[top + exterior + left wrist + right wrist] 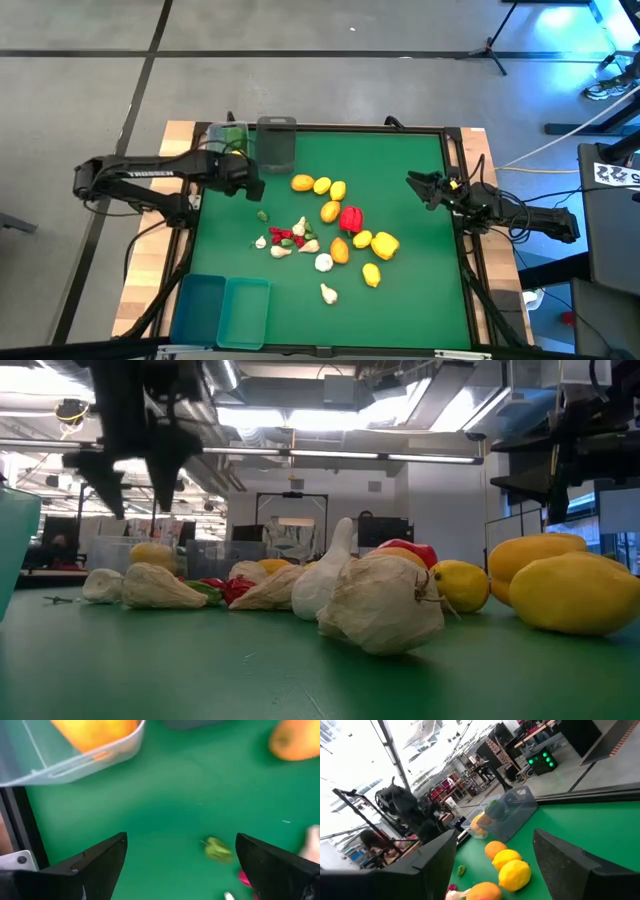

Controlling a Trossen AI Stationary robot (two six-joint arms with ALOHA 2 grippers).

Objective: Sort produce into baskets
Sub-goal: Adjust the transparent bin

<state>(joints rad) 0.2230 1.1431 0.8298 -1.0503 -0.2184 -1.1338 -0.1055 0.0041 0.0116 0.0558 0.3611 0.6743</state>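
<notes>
Garlic bulbs (385, 605) lie nearest the low camera, with lemons (575, 592) to their right. Produce is clustered at the centre of the green table (400, 300): oranges, lemons (322, 186), a red bell pepper (351, 218), garlic and small chilies. One green chili (218, 849) lies apart on the left, below the left gripper (250, 184), whose jaws are spread wide and hold nothing. Two clear bins (276, 142) stand at the far edge; two teal bins (222, 308) stand at the near left. The right gripper (418, 186) hovers at the right side, jaws partly open and empty.
</notes>
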